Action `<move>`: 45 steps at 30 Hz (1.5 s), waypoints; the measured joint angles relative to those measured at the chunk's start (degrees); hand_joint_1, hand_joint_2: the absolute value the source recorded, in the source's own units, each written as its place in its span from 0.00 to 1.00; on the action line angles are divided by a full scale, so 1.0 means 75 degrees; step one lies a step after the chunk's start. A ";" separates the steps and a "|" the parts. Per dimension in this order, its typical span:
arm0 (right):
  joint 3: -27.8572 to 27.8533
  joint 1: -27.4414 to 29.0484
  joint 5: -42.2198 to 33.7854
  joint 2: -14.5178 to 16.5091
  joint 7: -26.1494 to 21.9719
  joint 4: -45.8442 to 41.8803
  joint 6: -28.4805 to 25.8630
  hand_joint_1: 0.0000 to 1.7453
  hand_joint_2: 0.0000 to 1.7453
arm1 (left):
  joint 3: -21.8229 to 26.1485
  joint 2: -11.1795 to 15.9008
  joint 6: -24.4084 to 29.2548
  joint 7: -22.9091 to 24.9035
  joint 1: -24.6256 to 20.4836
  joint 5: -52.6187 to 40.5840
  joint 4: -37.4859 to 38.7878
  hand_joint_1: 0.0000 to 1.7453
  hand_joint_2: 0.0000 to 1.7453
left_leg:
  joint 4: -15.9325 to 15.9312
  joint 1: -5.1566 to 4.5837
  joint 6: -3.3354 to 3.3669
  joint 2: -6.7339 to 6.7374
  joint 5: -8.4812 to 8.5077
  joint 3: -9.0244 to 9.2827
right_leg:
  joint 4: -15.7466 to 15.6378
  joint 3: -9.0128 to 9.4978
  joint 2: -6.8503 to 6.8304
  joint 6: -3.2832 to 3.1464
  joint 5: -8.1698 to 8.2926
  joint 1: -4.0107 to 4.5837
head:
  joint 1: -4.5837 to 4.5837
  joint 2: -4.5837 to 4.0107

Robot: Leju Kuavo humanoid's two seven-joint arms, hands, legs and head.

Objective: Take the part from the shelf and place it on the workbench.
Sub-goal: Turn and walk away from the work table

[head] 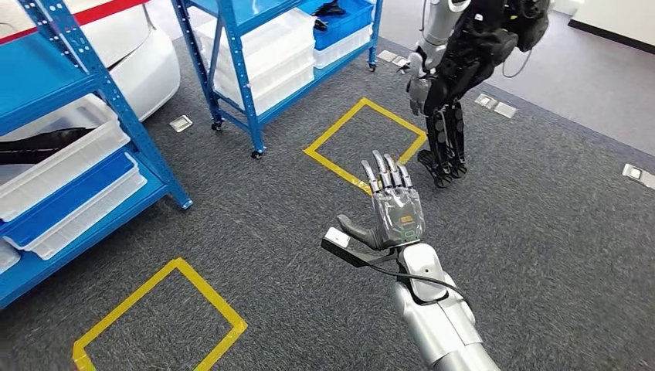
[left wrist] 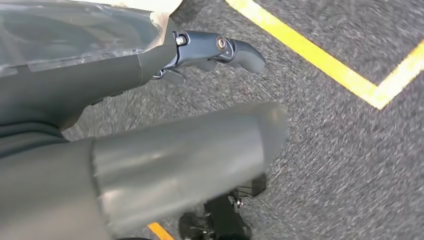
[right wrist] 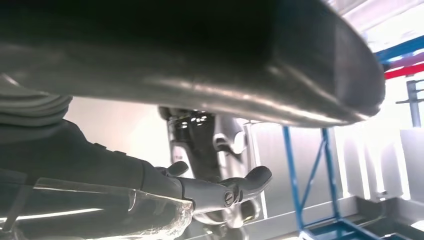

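My right hand (head: 394,205) is stretched out over the grey carpet, back up, fingers spread and holding nothing. In the right wrist view this hand (right wrist: 125,175) has its thick thumb and one dark finger apart, with nothing between them. My left hand (left wrist: 125,125) hangs above the carpet near a yellow tape corner (left wrist: 375,95), its fingers apart and empty. To my left stands a blue shelf (head: 116,100). A dark part (head: 46,143) lies in its upper white bin (head: 77,158), well away from both hands.
A second blue shelf (head: 239,69) with white bins and a blue bin stands farther back. Another humanoid robot (head: 463,54) stands ahead to the right. Yellow tape squares (head: 363,143) (head: 154,317) mark the carpet. A white rounded body (head: 147,62) sits behind the shelves.
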 joint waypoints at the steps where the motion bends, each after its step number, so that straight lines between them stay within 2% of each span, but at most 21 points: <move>1: 0.0001 0.0004 -0.0007 -0.0017 -0.0004 0.0015 0.0000 0.00 0.00 | 0.0004 -0.0003 -0.0009 -0.0003 0.0012 0.0000 0.0000 0.00 0.00 | 0.0005 0.0003 -0.0002 -0.0134 0.0001 -0.0001 | 0.0057 -0.0062 0.0016 0.0050 0.0049 -0.0018 | 0.0005 0.0001; 5: 0.0004 -0.0075 -0.0032 -0.0042 -0.0018 0.0039 -0.0004 0.00 0.00 | 0.0010 -0.0009 -0.0047 -0.0015 0.0022 -0.0001 0.0000 0.00 0.00 | 0.0068 0.0022 -0.0099 -0.0592 -0.0020 -0.0016 | -0.1690 0.0677 0.0355 0.0263 0.0853 -0.0128 | 0.0021 0.0001; 7: 0.0009 -0.0110 -0.0037 -0.0040 -0.0027 0.0051 -0.0006 0.00 0.00 | 0.0011 -0.0006 -0.0056 -0.0017 0.0017 -0.0006 -0.0001 0.00 0.00 | 0.0086 0.0020 -0.0204 -0.0737 -0.0017 -0.0071 | -0.2028 0.0840 0.0455 0.0187 0.0973 -0.0116 | 0.0016 0.0001; 9: 0.0008 -0.0136 -0.0042 -0.0017 -0.0030 0.0057 -0.0006 0.00 0.00 | 0.0013 0.0001 -0.0055 -0.0017 0.0033 -0.0012 -0.0002 0.00 0.00 | 0.0073 0.0046 -0.0292 -0.0834 -0.0001 -0.0117 | -0.2042 0.0854 0.0297 0.0071 0.1007 -0.0097 | 0.0004 0.0001; 11: 0.0003 -0.0182 -0.0043 0.0024 -0.0033 0.0059 -0.0004 0.00 0.00 | 0.0014 -0.0001 -0.0054 -0.0014 0.0035 -0.0020 -0.0002 0.00 0.00 | 0.0320 0.0037 -0.0353 -0.0548 -0.0170 -0.0240 | -0.2069 0.0866 0.0149 -0.0038 0.1030 -0.0116 | -0.0043 0.0001; 14: 0.0000 -0.0213 -0.0047 0.0041 -0.0038 0.0084 -0.0003 0.00 0.00 | 0.0014 0.0004 -0.0048 -0.0006 -0.0018 -0.0018 -0.0003 0.00 0.00 | 0.1708 0.0016 -0.0415 0.0125 -0.0879 -0.0917 | -0.2078 0.0873 -0.0125 -0.0160 0.1003 -0.0053 | -0.0154 0.0001; 16: 0.0000 -0.0214 -0.0055 0.0039 -0.0047 0.0123 -0.0003 0.00 0.00 | 0.0015 0.0001 -0.0047 -0.0001 -0.0023 -0.0009 -0.0003 0.00 0.00 | 0.2291 0.0019 -0.0416 0.0227 -0.1027 -0.1217 | -0.2077 0.0874 -0.0339 -0.0188 0.0983 -0.0010 | -0.0159 0.0001; 18: 0.0001 -0.0231 -0.0060 0.0044 -0.0059 0.0146 -0.0003 0.00 0.00 | 0.0017 0.0006 -0.0047 0.0003 -0.0020 -0.0001 -0.0004 0.00 0.00 | 0.1694 0.0007 -0.0365 0.0314 -0.0639 -0.0893 | -0.2077 0.0896 -0.0532 -0.0204 0.0961 0.0018 | -0.0160 0.0001; 20: 0.0001 -0.0281 -0.0068 0.0058 -0.0071 0.0150 -0.0003 0.00 0.00 | 0.0017 0.0023 -0.0047 0.0003 -0.0036 0.0002 -0.0010 0.00 0.00 | 0.0630 -0.0052 -0.0260 0.0643 -0.0236 -0.0315 | -0.2076 0.0931 -0.0701 -0.0192 0.0930 0.0067 | -0.0156 0.0001; 22: 0.0002 -0.0345 -0.0100 0.0071 -0.0109 0.0169 -0.0007 0.00 0.00 | 0.0017 0.0033 -0.0047 0.0001 -0.0060 0.0012 -0.0019 0.00 0.00 | 0.0160 -0.0120 -0.0173 0.0808 -0.0125 -0.0080 | -0.2080 0.0954 -0.0852 -0.0146 0.0900 0.0102 | -0.0139 0.0001; 25: 0.0008 -0.0421 -0.0182 0.0105 -0.0176 0.0217 -0.0036 0.00 0.00 | 0.0025 0.0046 -0.0047 -0.0003 -0.0068 0.0030 -0.0025 0.00 0.00 | 0.0063 -0.0114 -0.0080 0.0513 -0.0057 -0.0043 | -0.2066 0.0983 -0.0947 -0.0032 0.0836 0.0101 | -0.0120 0.0001; 27: 0.0015 -0.0503 -0.0235 0.0109 -0.0218 0.0266 -0.0082 0.00 0.00 | 0.0026 0.0044 -0.0047 -0.0001 -0.0096 0.0047 -0.0032 0.00 0.00 | -0.0043 -0.0044 -0.0009 0.0325 0.0025 0.0035 | -0.1627 0.0800 -0.0524 0.0003 0.0608 0.0074 | -0.0096 0.0000; 29: 0.0024 -0.0559 -0.0292 0.0068 -0.0264 0.0366 -0.0128 0.00 0.00 | 0.0025 0.0041 -0.0049 0.0004 -0.0155 0.0058 -0.0041 0.00 0.00 | -0.0061 -0.0012 0.0023 0.0112 0.0053 0.0032 | -0.0635 0.0327 -0.0083 -0.0007 0.0221 0.0018 | -0.0066 0.0000; 31: 0.0033 -0.0567 -0.0345 0.0016 -0.0289 0.0477 -0.0150 0.00 0.00 | 0.0025 0.0039 -0.0054 0.0018 -0.0183 0.0058 -0.0044 0.00 0.00 | -0.0057 -0.0003 0.0024 -0.0149 0.0056 0.0024 | 0.0056 -0.0054 0.0013 0.0050 0.0046 -0.0023 | -0.0050 0.0000; 33: 0.0043 -0.0592 -0.0377 -0.0011 -0.0295 0.0551 -0.0166 0.00 0.00 | 0.0025 0.0037 -0.0056 0.0036 -0.0184 0.0058 -0.0044 0.00 0.00 | -0.0042 0.0014 0.0002 -0.0394 0.0057 0.0031 | -0.0399 0.0101 0.0066 0.0193 0.0348 -0.0071 | -0.0041 0.0000; 35: 0.0058 -0.0656 -0.0394 -0.0023 -0.0299 0.0603 -0.0192 0.00 0.00 | 0.0025 0.0038 -0.0056 0.0042 -0.0191 0.0058 -0.0045 0.00 0.00 | 0.0004 0.0023 -0.0068 -0.0609 0.0038 0.0010 | -0.1501 0.0588 0.0368 0.0309 0.0821 -0.0137 | -0.0032 0.0001; 37: 0.0083 -0.0716 -0.0424 -0.0031 -0.0306 0.0665 -0.0233 0.00 0.00 | 0.0025 0.0042 -0.0053 0.0048 -0.0199 0.0058 -0.0047 0.00 0.00 | 0.0045 0.0023 -0.0171 -0.0778 0.0031 -0.0058 | -0.2068 0.0849 0.0564 0.0270 0.1026 -0.0151 | -0.0031 0.0001; 39: 0.0106 -0.0760 -0.0469 -0.0033 -0.0312 0.0733 -0.0289 0.00 0.00 | 0.0025 0.0046 -0.0045 0.0073 -0.0200 0.0052 -0.0048 0.00 0.00 | 0.0029 0.0050 -0.0272 -0.0918 0.0061 -0.0118 | -0.2090 0.0866 0.0430 0.0150 0.1037 -0.0110 | -0.0031 0.0001; 40: 0.0114 -0.0794 -0.0491 -0.0024 -0.0312 0.0765 -0.0329 0.00 0.00 | 0.0023 0.0045 -0.0041 0.0090 -0.0200 0.0043 -0.0048 0.00 0.00 | 0.0047 0.0065 -0.0314 -0.0889 0.0058 -0.0144 | -0.2104 0.0872 0.0349 0.0096 0.1053 -0.0111 | -0.0030 0.0001; 42: 0.0125 -0.0878 -0.0521 0.0003 -0.0312 0.0830 -0.0427 0.00 0.00 | 0.0020 0.0050 -0.0032 0.0123 -0.0228 0.0028 -0.0048 0.00 0.00 | 0.0391 0.0050 -0.0386 -0.0489 -0.0140 -0.0318 | -0.2140 0.0891 0.0173 0.0009 0.1069 -0.0127 | -0.0086 0.0001; 45: 0.0128 -0.0939 -0.0568 -0.0014 -0.0311 0.0980 -0.0534 0.00 0.00 | 0.0012 0.0069 -0.0017 0.0173 -0.0362 0.0023 -0.0050 0.00 0.00 | 0.1737 0.0038 -0.0429 0.0136 -0.0766 -0.1011 | -0.2151 0.0910 -0.0142 -0.0078 0.1035 -0.0078 | -0.0180 0.0000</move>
